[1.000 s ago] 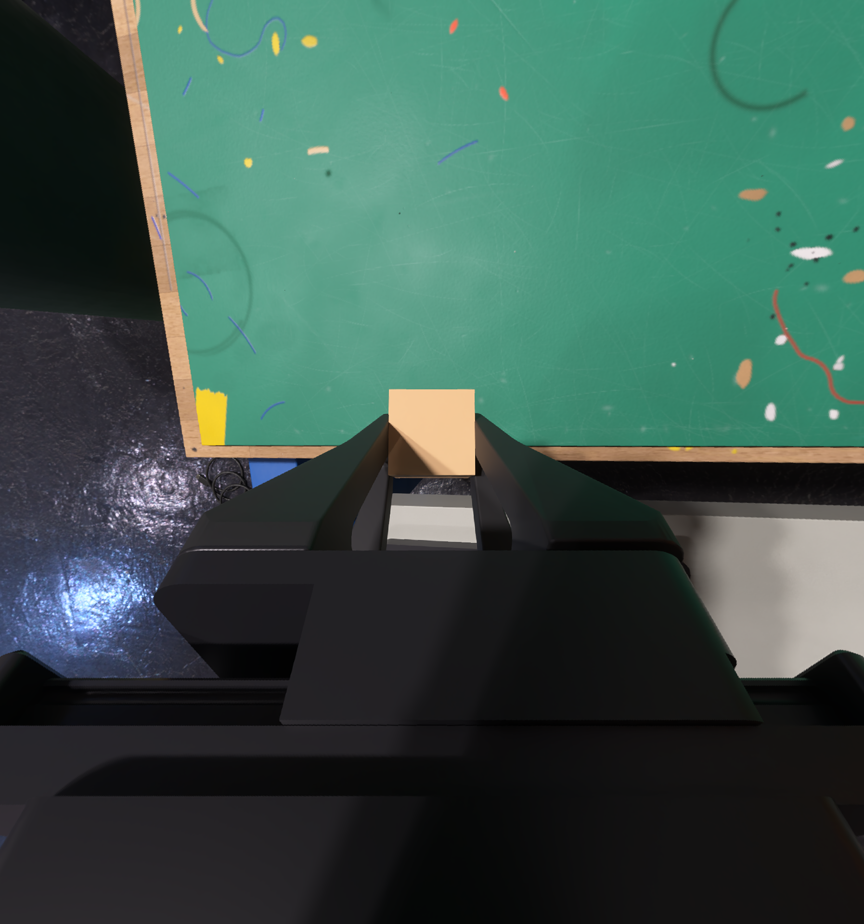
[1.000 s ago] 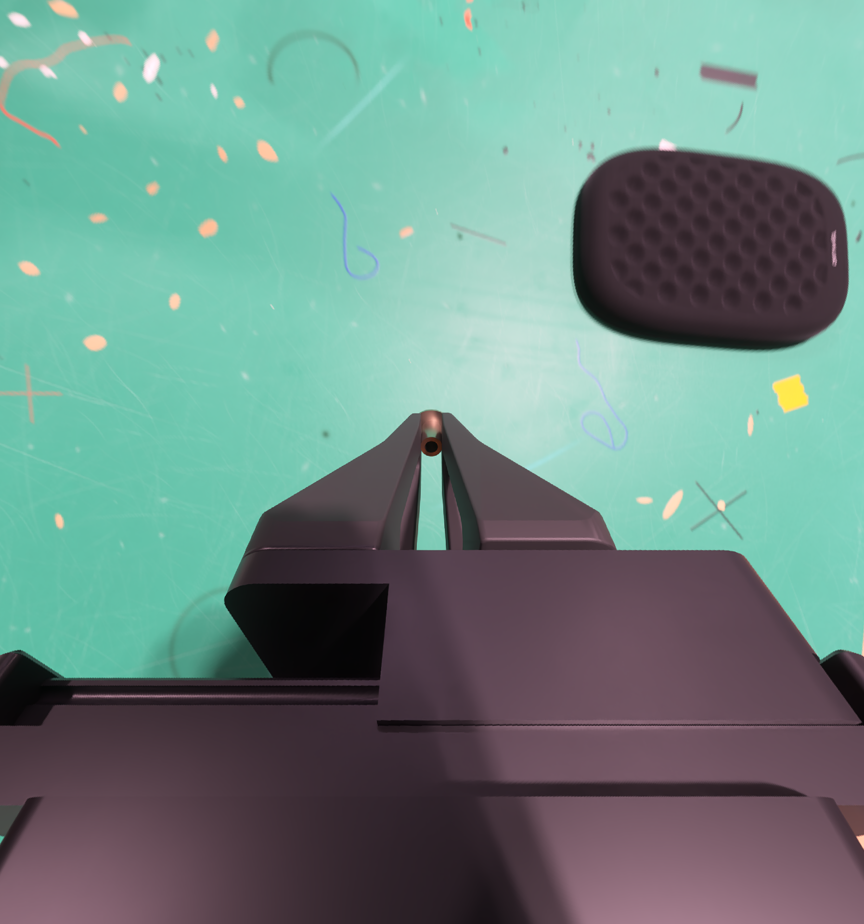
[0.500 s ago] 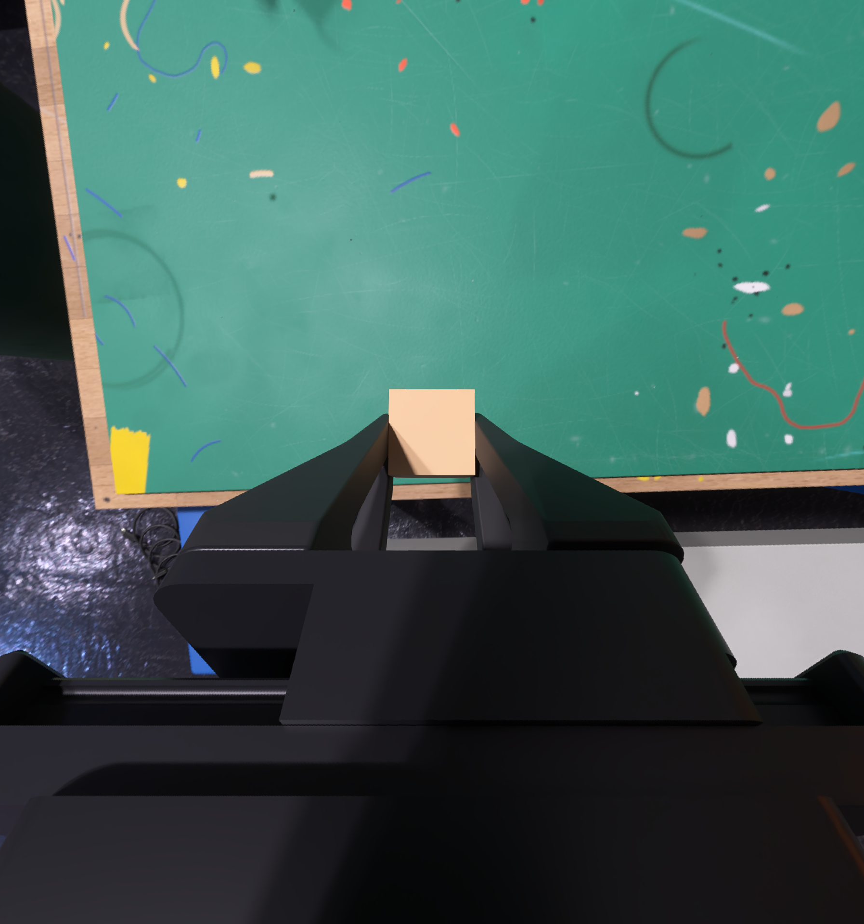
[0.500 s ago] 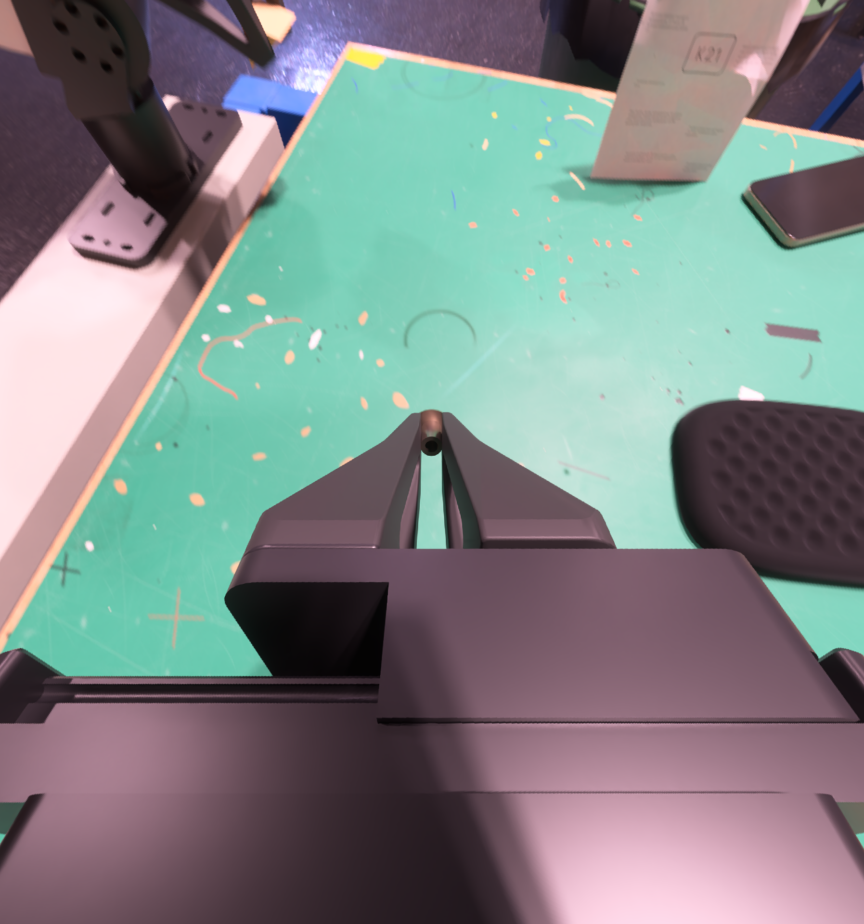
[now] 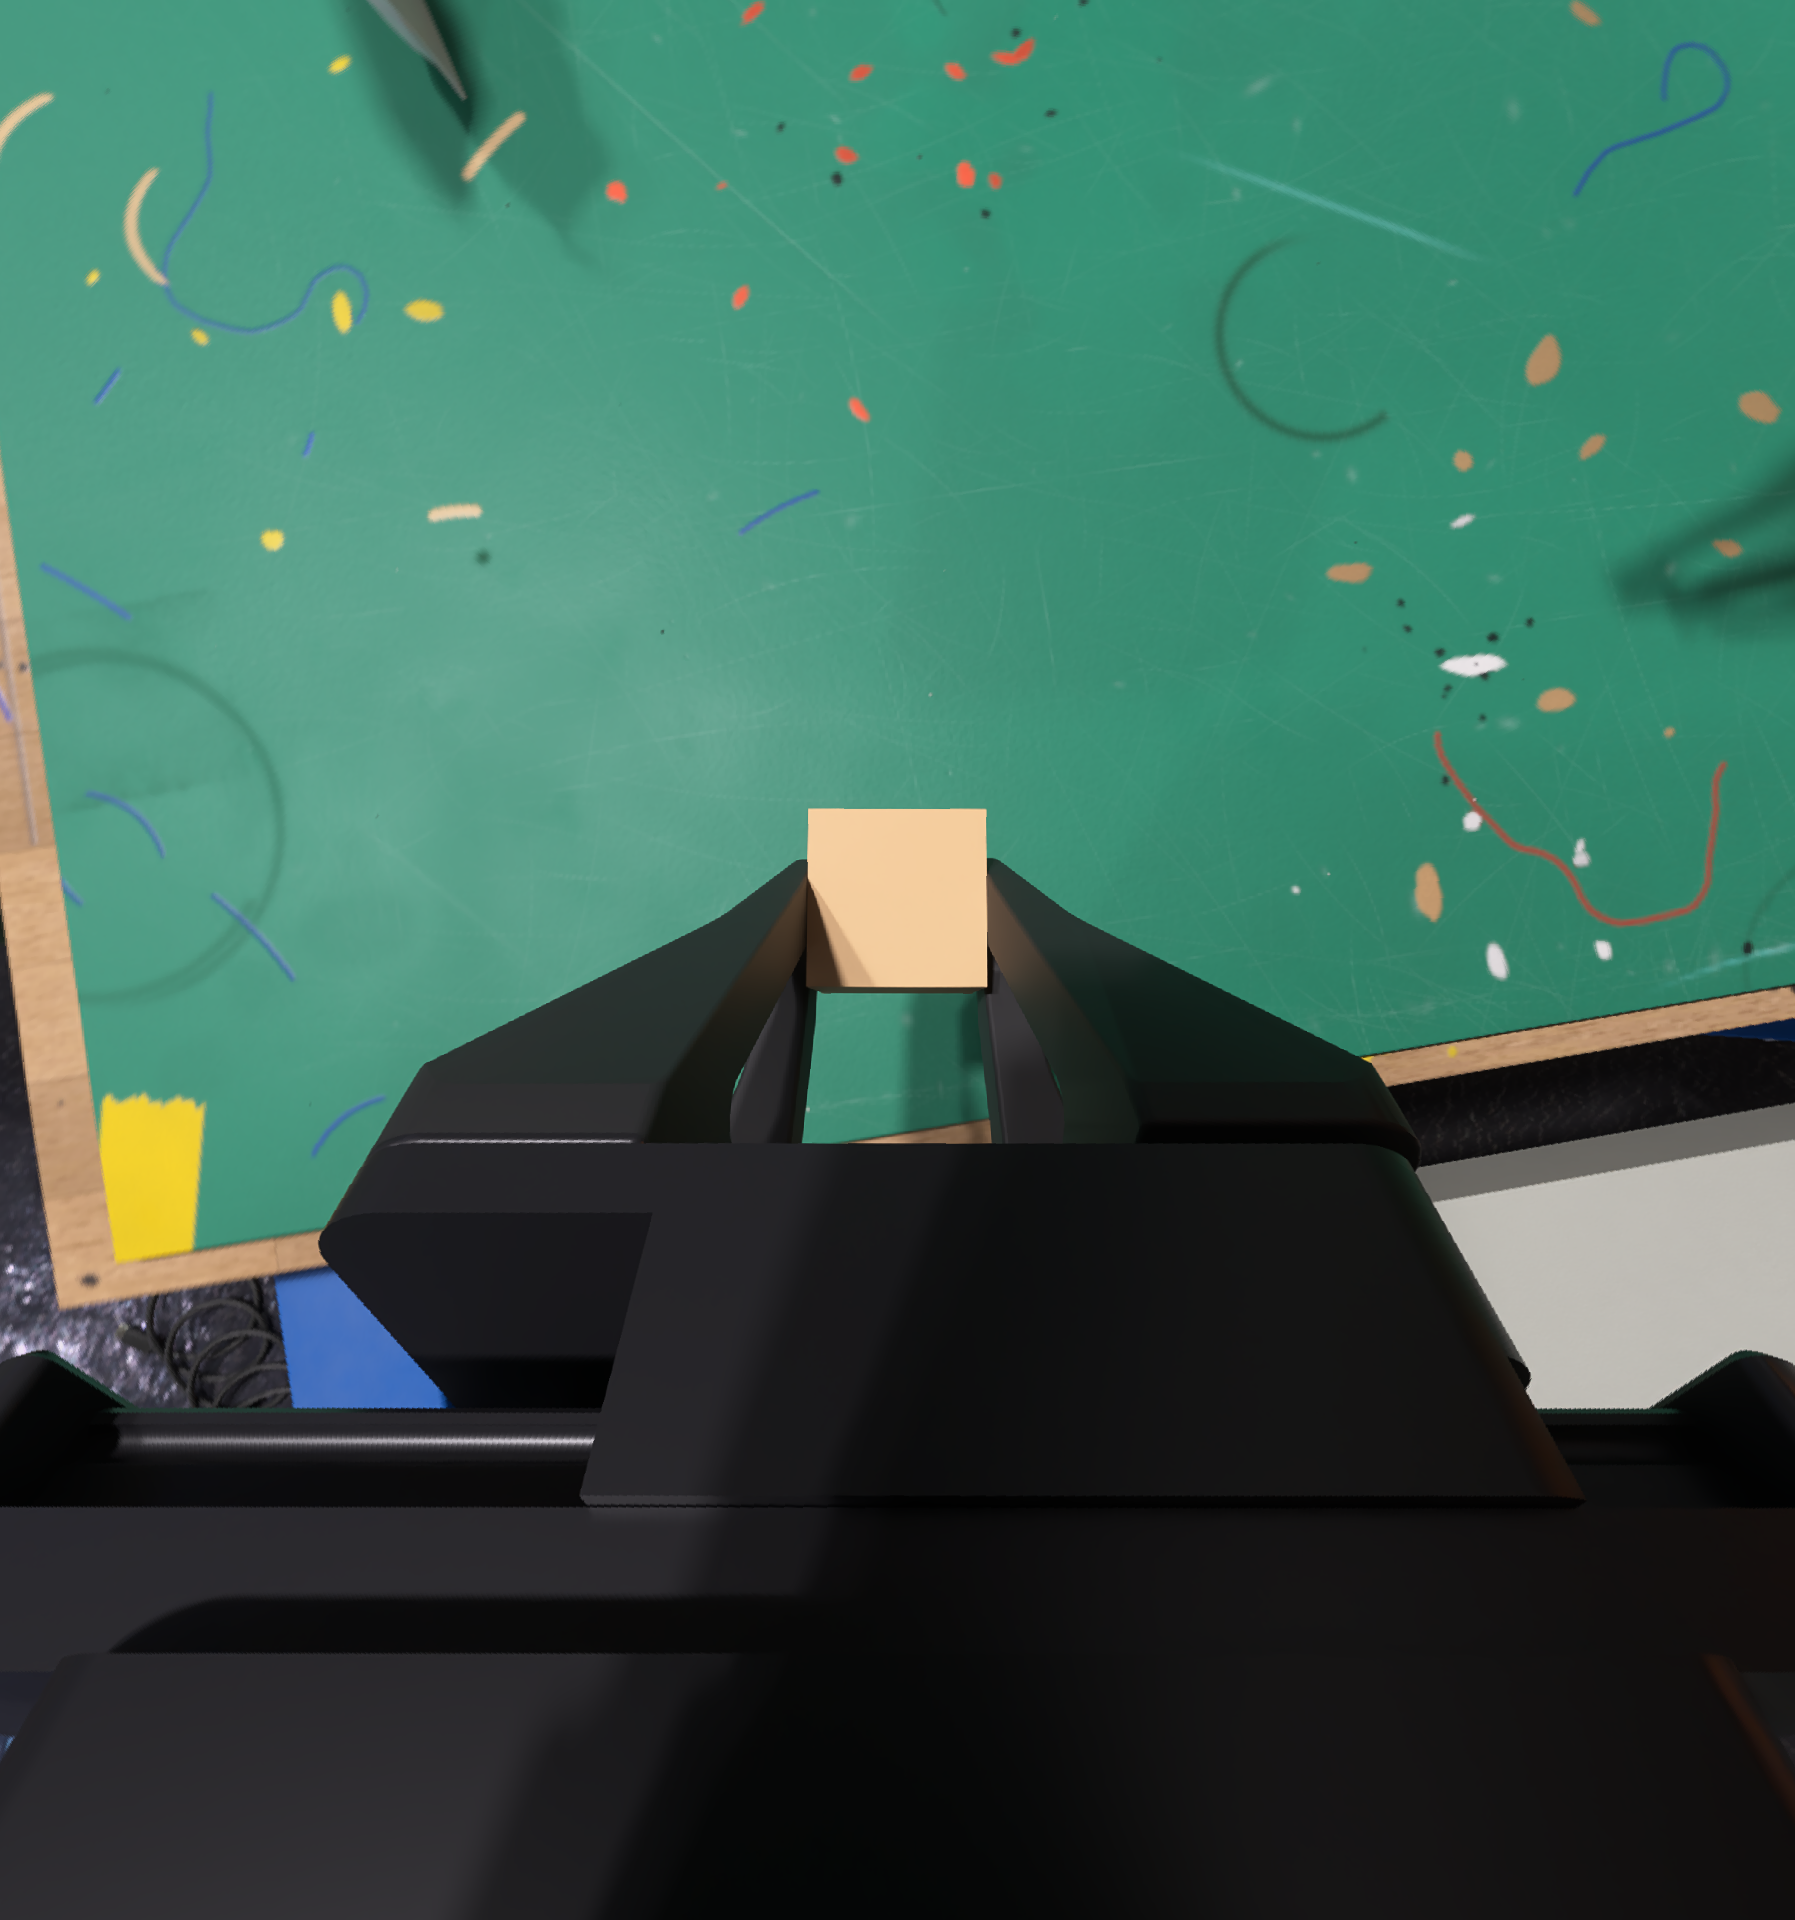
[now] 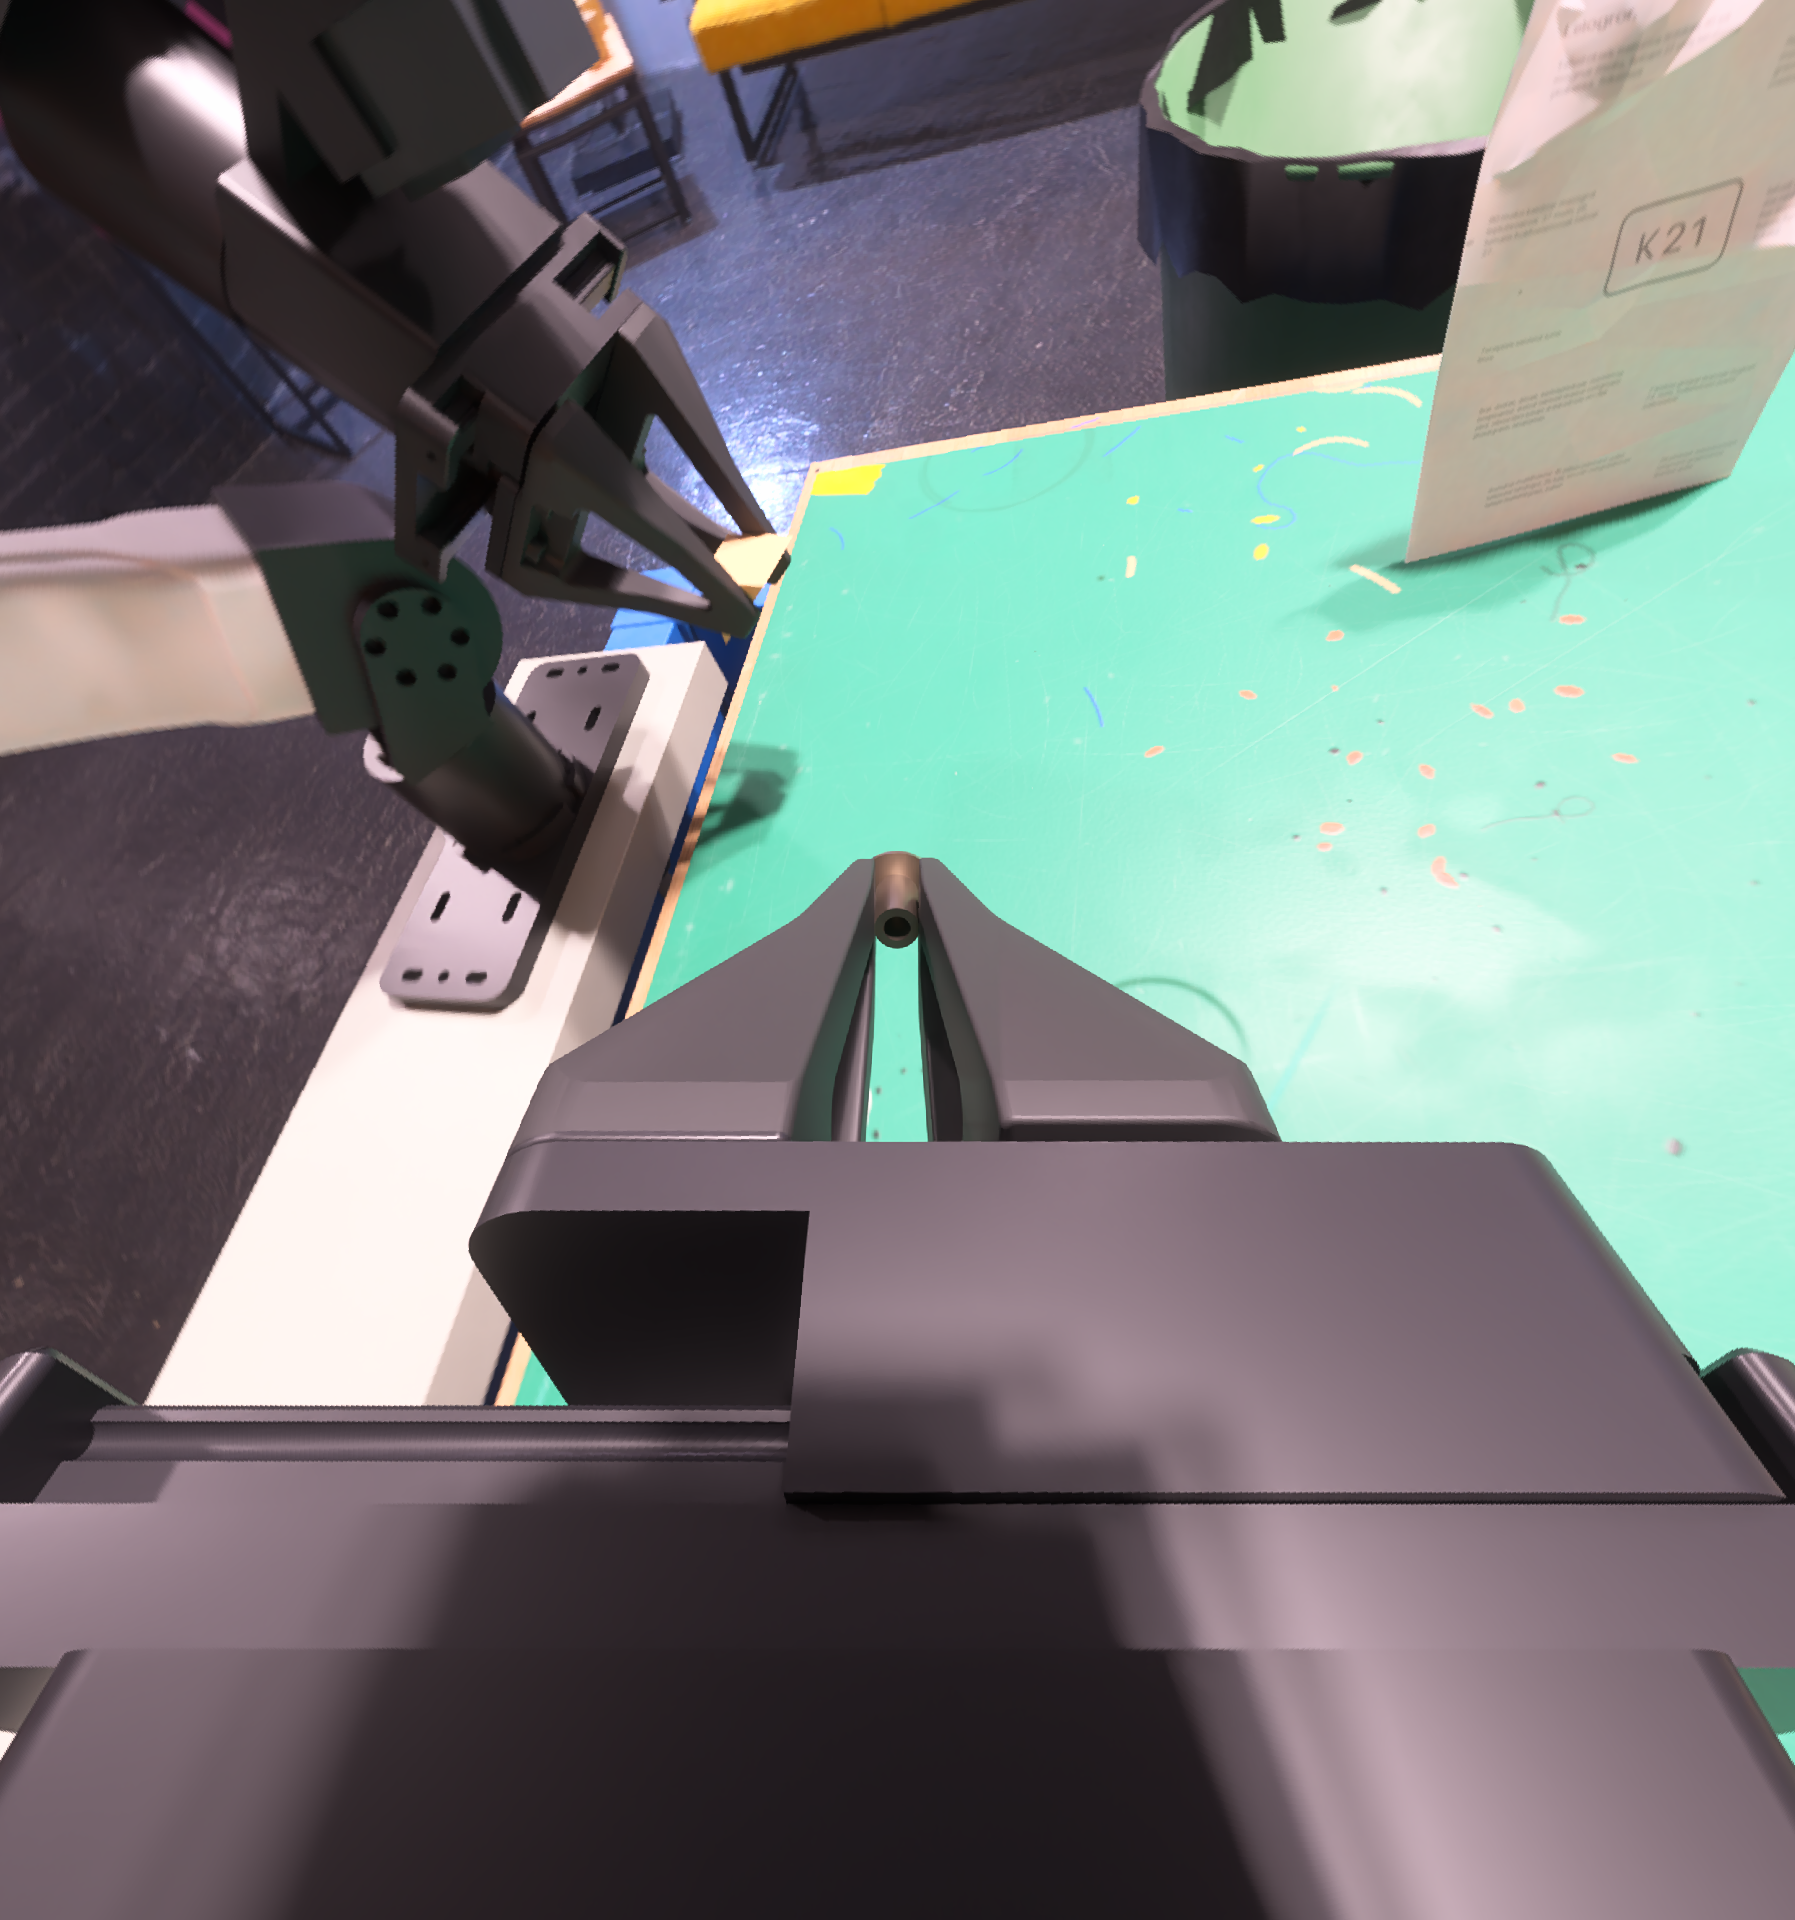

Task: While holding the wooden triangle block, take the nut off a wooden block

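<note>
Pinching the wooden triangle block [image 5: 896, 899] between its fingertips, the left gripper [image 5: 896, 914] hangs above the green mat [image 5: 872, 582]; the right gripper [image 6: 896, 899] clamps the nut [image 6: 896, 914] at its tips.

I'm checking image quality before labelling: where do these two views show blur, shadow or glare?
Left wrist view: the wooden block between the left gripper's fingers is sharp, with a shaded wedge on its left; soft dark shadows smear the green mat at top and right edge. Right wrist view: the nut is crisp, the floor shows bluish glare, and the paper sheet looks sharp.
</note>
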### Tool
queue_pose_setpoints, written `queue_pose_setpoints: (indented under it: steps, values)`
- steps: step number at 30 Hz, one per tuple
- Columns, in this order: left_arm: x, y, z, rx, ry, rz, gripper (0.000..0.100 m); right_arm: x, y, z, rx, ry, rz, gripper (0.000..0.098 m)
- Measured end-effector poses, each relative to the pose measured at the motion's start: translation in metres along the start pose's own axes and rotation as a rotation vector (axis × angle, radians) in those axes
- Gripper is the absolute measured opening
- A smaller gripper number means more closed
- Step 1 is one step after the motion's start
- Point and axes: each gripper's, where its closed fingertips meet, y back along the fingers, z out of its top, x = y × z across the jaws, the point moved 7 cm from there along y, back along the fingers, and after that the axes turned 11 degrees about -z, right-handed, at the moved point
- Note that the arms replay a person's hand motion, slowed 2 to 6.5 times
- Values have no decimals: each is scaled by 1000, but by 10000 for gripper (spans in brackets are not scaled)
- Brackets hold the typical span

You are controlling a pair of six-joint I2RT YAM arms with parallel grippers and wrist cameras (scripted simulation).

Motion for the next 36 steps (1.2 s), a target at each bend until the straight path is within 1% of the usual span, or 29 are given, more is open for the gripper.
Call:
queue_pose_setpoints:
  steps: [4,8,14,20,24,31,36]
  values:
    - [5,-7,0,-20,-37,-54,254,7,-23,-3,13,-92,-59,68]
    - [10,-14,-1,-26,-83,-111,254,9,-44,-11,40,-192,-126,68]
    - [23,-23,-5,-17,-158,-194,254,5,-66,-24,63,-334,-241,68]
    - [40,-27,-5,-11,-205,-272,254,-2,-77,-26,1,-484,-337,68]
    - [54,-27,-3,-18,-228,-314,254,-6,-82,-30,-45,-566,-392,68]
    - [74,-28,0,-29,-252,-391,254,-10,-91,-44,-74,-677,-473,68]
    - [87,-28,5,-38,-281,-422,254,-12,-93,-51,-95,-715,-516,68]
